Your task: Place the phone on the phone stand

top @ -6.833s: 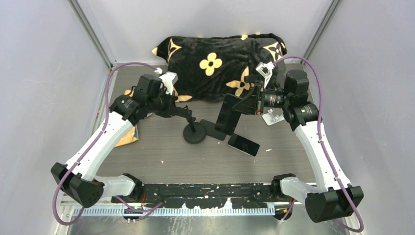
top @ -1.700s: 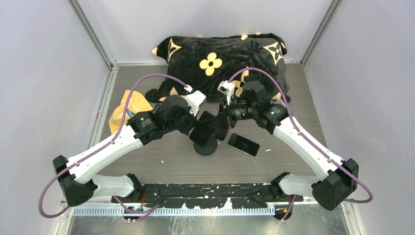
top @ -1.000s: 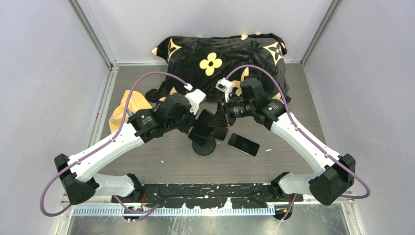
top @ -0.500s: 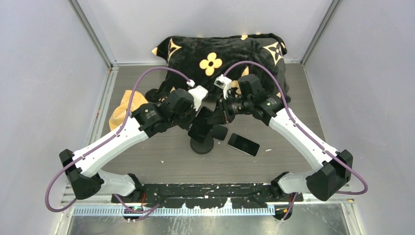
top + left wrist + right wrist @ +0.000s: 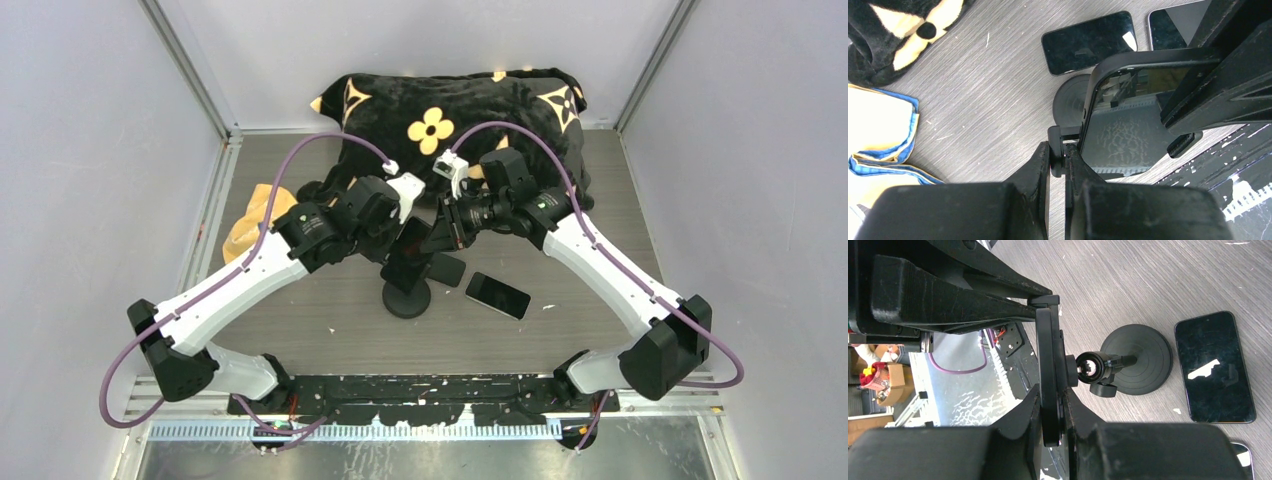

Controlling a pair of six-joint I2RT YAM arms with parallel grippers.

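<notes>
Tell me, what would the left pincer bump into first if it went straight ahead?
Probably the stand's base, just ahead of the left pincer, which pinches the stand's clip. Depth is hard to judge.

From overhead the phone [image 5: 407, 252] hides the neck of the stand [image 5: 407, 300], while beyond the left gripper [image 5: 1058, 155] 1 spare phone [image 5: 1172, 24] is half covered and runs off the top edge, and beside the right gripper [image 5: 1050, 400] another handset [image 5: 1243, 461] is clipped at the corner.
</notes>
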